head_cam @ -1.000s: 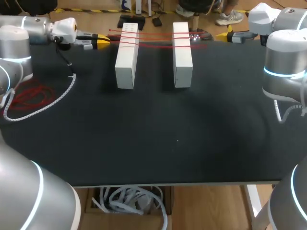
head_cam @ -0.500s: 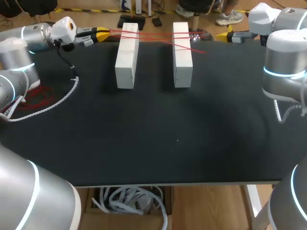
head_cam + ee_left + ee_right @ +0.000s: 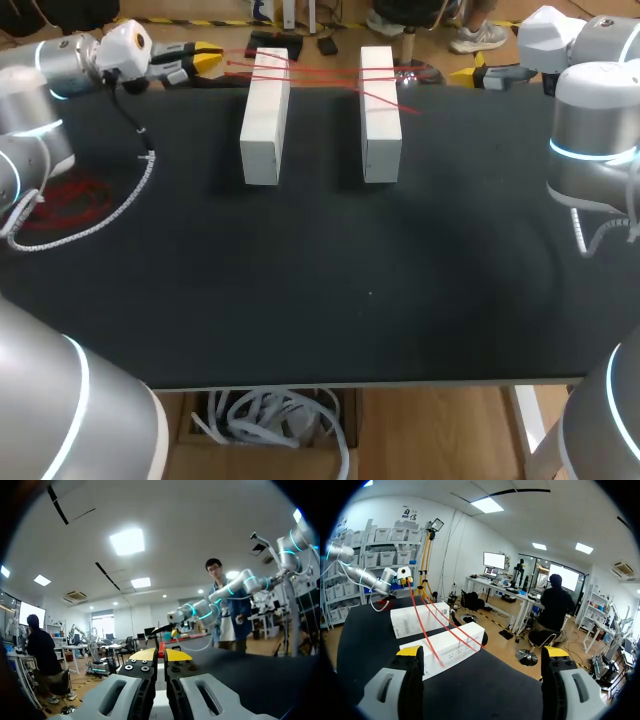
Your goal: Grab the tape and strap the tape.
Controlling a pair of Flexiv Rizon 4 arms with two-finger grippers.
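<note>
Left tool (image 3: 208,56) has pulled back toward my worktop's (image 3: 330,290) far edge, clamped tight on the red tape (image 3: 330,72). Its strands now slant across both white blocks (image 3: 265,115), free end lying just past the right-hand one. Right tool (image 3: 482,651) gapes wide at the far right edge, holding nothing.

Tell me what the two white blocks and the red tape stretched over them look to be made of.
Left white block and right white block: probably cardboard boxes, matte, with crisp edges and faint markings on the sides; painted foam or wood cannot be ruled out. Red tape: a thin flexible strand, perhaps plastic or fabric; it stretches in straight taut lines.
</note>
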